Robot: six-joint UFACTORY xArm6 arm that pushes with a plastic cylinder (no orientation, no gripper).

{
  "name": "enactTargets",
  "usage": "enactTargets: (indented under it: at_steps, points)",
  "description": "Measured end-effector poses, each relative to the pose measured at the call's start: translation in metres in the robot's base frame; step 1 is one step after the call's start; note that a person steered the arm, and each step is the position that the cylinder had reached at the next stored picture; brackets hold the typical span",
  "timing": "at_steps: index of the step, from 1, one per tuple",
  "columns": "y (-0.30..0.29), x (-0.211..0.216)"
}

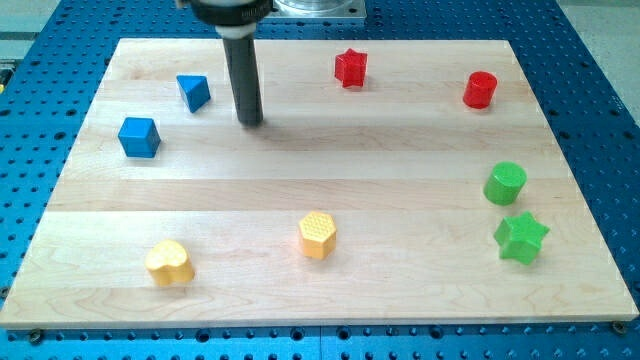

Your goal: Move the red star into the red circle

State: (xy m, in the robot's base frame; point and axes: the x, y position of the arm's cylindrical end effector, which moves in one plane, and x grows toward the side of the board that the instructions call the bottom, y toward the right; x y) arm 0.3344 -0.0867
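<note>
Red star (351,68) sits to the right of my tip (250,122), toward the view's top; red cylinder (480,90) lies farther right. The bare rod grasps nothing. Tip stands just right of the blue triangular block (195,92), presumably positioned to push rightward.

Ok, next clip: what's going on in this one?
A robot arm with a rod pushes blocks around a wooden board. My tip rests near the view's top left, just right of the blue triangle and touching no block. The red star sits at the top centre, well apart from the red circle to its right, so the push has not begun.
</note>
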Motion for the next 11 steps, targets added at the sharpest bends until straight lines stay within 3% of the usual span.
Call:
enactTargets:
  at_steps: [1, 2, 3, 4, 5, 6, 7, 11]
  points:
    - [0.024, -0.049]
    - [0.091, -0.073]
    - [0.204, -0.085]
    - [0.2, -0.085]
    - [0.13, -0.066]
    - [0.19, -0.061]
    - [0.226, -0.081]
    - [0.316, -0.07]
